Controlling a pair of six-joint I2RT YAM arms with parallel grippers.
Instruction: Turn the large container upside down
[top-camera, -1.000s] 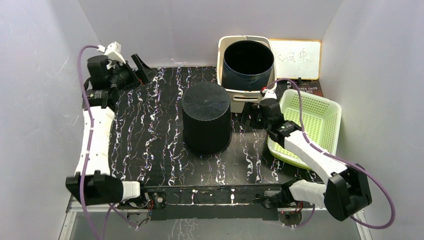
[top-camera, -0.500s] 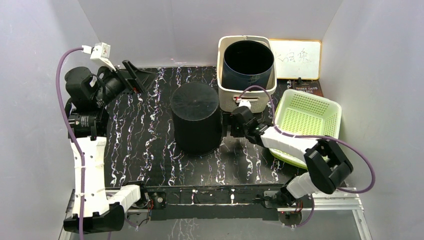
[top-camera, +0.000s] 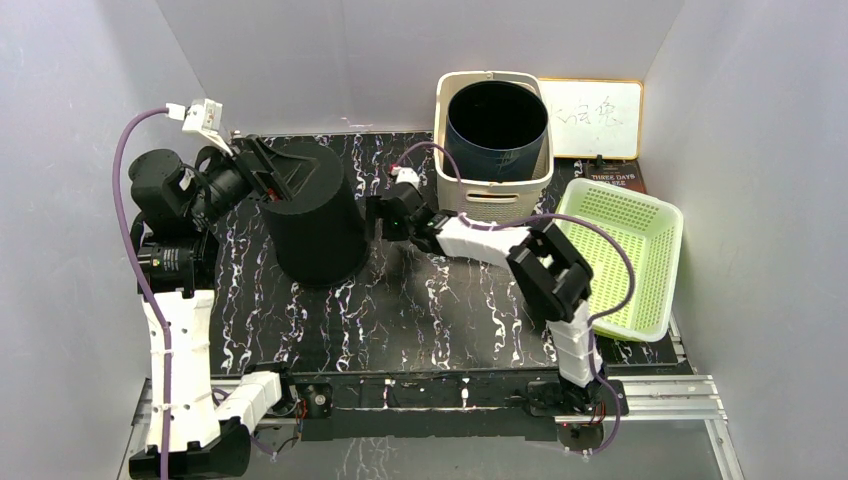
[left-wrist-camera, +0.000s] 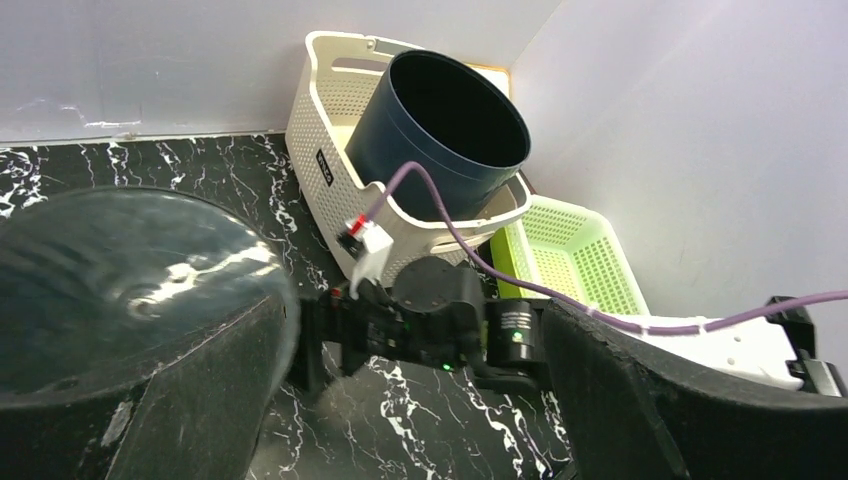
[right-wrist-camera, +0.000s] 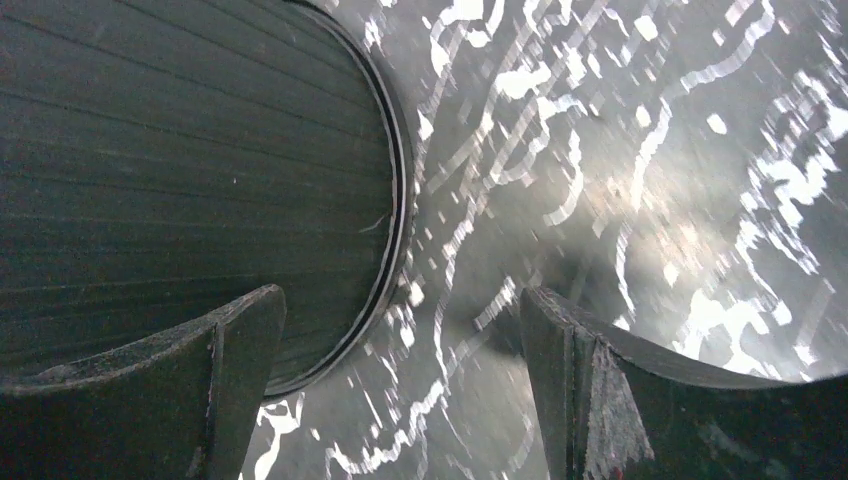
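Marble table (top-camera: 440, 310): one black container (top-camera: 315, 230), white basket (top-camera: 497, 197), green basket (top-camera: 625, 250); left hand (top-camera: 281, 170), right hand (right-wrist-camera: 400, 300) spread.

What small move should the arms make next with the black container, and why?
Probably lower the right gripper to the bottom rim of the black container: it stands closed end up, both arms' jaws are open, and the right gripper only sits beside its wall.

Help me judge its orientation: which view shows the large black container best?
Top external: nearly the whole black container shows, closed end uppermost. Left wrist shows only that glossy closed end; right wrist shows only part of its ribbed wall and rim.
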